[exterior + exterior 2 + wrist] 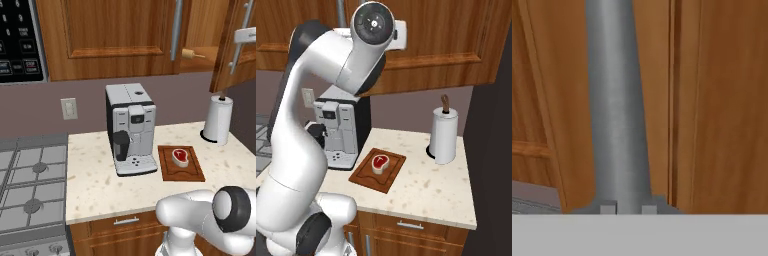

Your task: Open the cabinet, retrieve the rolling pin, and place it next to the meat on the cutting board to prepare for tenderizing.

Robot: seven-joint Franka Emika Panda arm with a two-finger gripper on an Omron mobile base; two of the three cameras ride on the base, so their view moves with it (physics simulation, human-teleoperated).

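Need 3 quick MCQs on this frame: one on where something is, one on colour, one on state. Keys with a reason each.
1. Where does the meat lie?
A. on the stove
B. on the cutting board
C. on top of the coffee machine

2. What colour is the paper towel roll?
A. white
B. blue
C. green

3. How does the right-hand cabinet door stand?
A. shut flush
B. taken off
C. swung open

Key:
1 B, the steak sits on the dark board, to the right of the coffee machine.
2 A, the roll stands white on its holder near the wall.
3 C, the door angles out from the cabinet and the rolling pin shows on the shelf inside.
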